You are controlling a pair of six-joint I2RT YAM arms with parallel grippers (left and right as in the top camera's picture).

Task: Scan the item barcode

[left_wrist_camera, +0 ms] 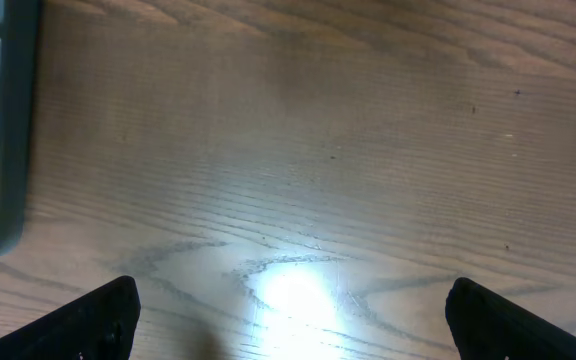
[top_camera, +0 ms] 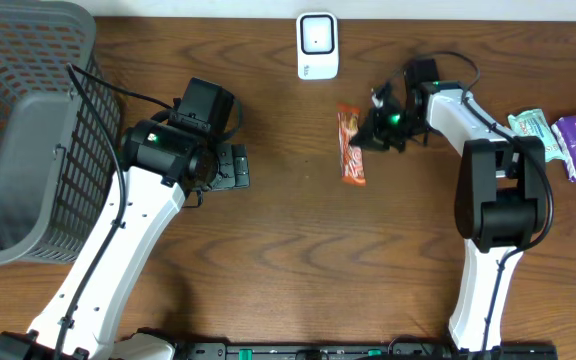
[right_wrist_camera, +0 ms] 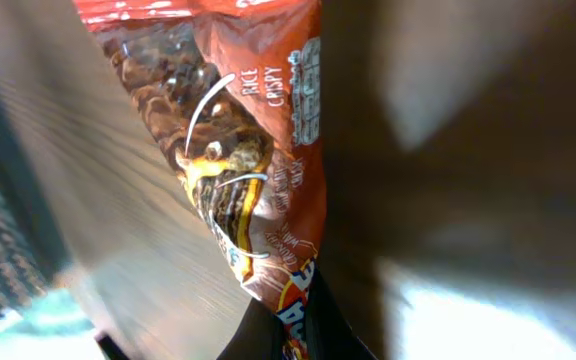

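While holding left jaws wide open above the worktop (left_wrist_camera: 288,150), clamping right jaws shut on the snack bar (top_camera: 352,150).

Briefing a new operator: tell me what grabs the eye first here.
The red snack bar near the table's centre stands out first, its middle pinched by the shut right gripper. Next come the big grey basket filling the left side and the white scanner at the far edge, just beyond the bar.
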